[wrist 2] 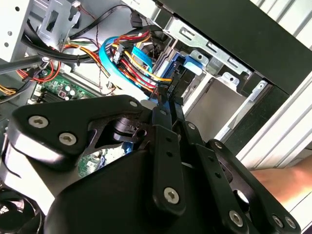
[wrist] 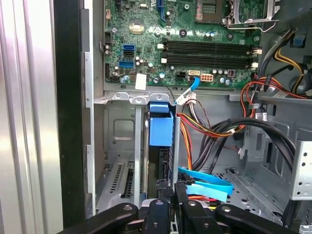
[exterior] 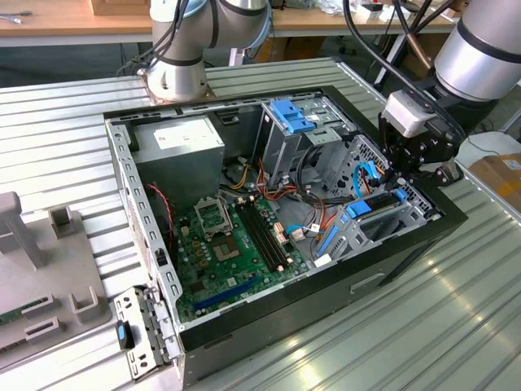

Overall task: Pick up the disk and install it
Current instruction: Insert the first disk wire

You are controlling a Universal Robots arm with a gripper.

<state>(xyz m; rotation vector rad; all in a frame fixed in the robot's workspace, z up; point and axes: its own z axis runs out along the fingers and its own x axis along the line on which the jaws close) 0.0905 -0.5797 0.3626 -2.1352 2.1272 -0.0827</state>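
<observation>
Black linkage of our gripper (wrist: pixel 168 187) sits closest to us, low in the first wrist view. We see its jaws drawn together, next to the disk (wrist: pixel 161 146) at its near edge. It stands on edge in the grey bay (wrist: pixel 117 141), blue rail outward, at the case's (exterior: pixel 146 220) right in the exterior view.

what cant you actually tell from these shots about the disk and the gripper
- Contact with the disk: in the first wrist view the gripper is next to its near edge, but any contact is too dark to judge.
- How deep the disk sits: its lower part is hidden inside the grey drive bay.
- Disk in the exterior view: only its top shows between the blue ends.
- Second wrist view: the gripper's black links block the disk's body.
</observation>
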